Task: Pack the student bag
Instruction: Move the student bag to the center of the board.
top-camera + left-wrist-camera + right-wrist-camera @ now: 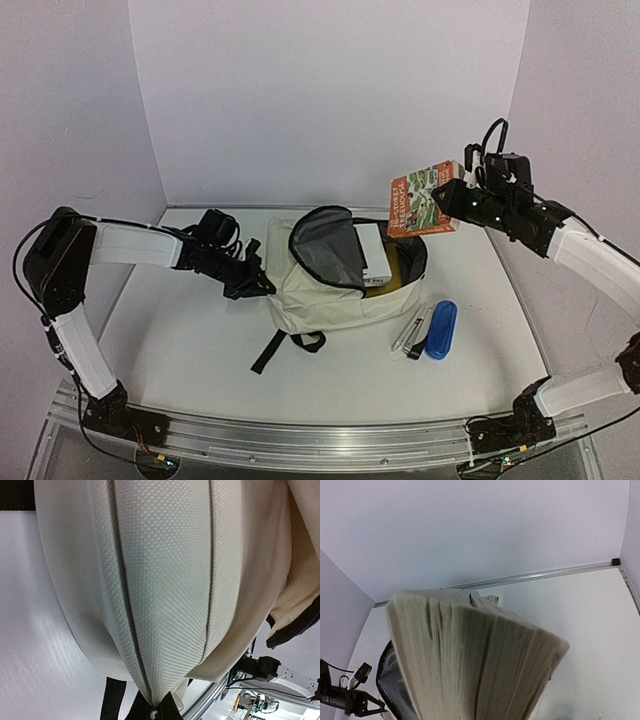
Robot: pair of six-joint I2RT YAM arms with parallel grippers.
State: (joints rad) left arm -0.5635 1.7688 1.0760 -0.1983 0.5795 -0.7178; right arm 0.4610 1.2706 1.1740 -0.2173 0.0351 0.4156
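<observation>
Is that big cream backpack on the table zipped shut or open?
Open. The cream fabric backpack lies with its black-zippered mouth gaping wide, showing grey lining, a white box and something yellow inside.

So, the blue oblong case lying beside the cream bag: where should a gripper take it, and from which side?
Probably at its middle, across the narrow width, coming straight down. The blue oblong case lies flat on the white table, long with rounded ends that offer little hold. Grey pens lie close on its left, so mind that finger.
</observation>
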